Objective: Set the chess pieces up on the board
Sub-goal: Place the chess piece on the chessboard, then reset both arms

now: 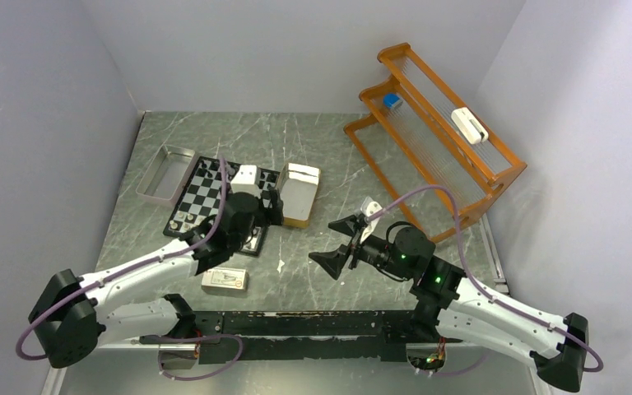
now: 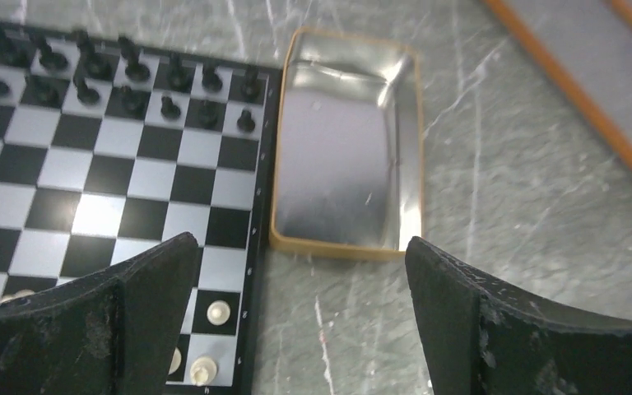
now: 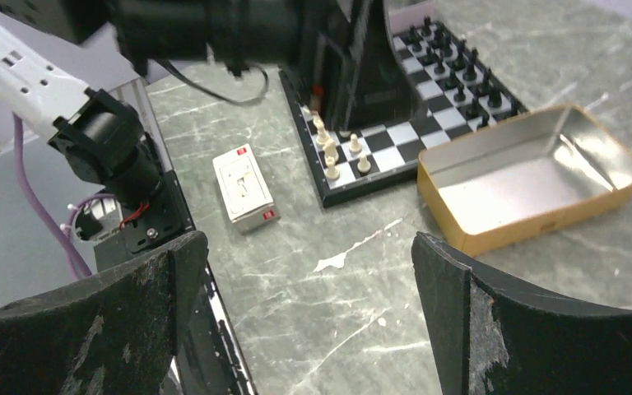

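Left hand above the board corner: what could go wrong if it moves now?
1. The open left hand hangs well above the white pieces at the corner of the board; a move down might topple them.
2. The empty tin lies close beside the board; a lowered finger could catch its wall and shift both.

The top camera looks steeply down on the whole table [image 1: 296, 136]. The left wrist camera sits above the board [image 2: 132, 185] and tin [image 2: 341, 156]; the right wrist camera sees both farther off, in its frame's upper right.
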Tool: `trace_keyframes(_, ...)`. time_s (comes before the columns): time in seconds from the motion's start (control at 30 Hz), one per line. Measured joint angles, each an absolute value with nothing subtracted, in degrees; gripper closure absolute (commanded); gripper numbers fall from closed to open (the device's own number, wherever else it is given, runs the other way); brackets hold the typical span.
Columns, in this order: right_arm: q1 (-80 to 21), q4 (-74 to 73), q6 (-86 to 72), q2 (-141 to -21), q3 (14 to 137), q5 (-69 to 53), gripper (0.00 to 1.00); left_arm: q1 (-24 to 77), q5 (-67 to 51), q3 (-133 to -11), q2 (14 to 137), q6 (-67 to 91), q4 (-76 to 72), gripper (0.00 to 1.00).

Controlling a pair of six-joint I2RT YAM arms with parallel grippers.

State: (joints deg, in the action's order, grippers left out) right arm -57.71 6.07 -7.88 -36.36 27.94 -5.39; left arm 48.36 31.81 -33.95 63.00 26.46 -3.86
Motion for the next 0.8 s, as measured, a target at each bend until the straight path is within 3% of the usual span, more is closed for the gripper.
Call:
trace_keyframes(0.2,-57.7,4.3,-12.8,-36.8,27.9,-1.8,0.00,48.4,32.2,-43.5,61.8,28.3,6.9,0.00)
trace_keyframes(0.37,-57.7,3.9,-14.0,-36.8,27.9,-0.2,0.00,48.4,29.1,-38.3,55.6,33.3,11.1,0.03)
trace_keyframes(0.4,-57.7,3.9,-14.0,-36.8,27.9,-0.1,0.00,48.5,28.0,-36.2,53.2,34.0,11.2,0.10)
trace_keyframes(0.47,-57.7,3.5,-14.0,-36.9,28.0,-0.1,0.00,48.5,26.6,-33.2,49.4,35.5,11.9,0.33)
trace_keyframes(0.6,-57.7,2.2,-14.0,-37.3,28.0,-0.1,0.00,48.4,25.8,-30.9,45.9,37.8,13.4,0.58)
trace_keyframes(0.77,-57.7,1.9,-14.2,-36.4,28.0,0.1,0.00,46.5,25.3,-30.4,47.7,40.6,15.0,0.69)
trace_keyframes(0.8,-57.7,1.9,-14.3,-36.1,28.0,0.1,0.00,45.7,25.1,-30.3,48.6,41.0,15.1,0.76)
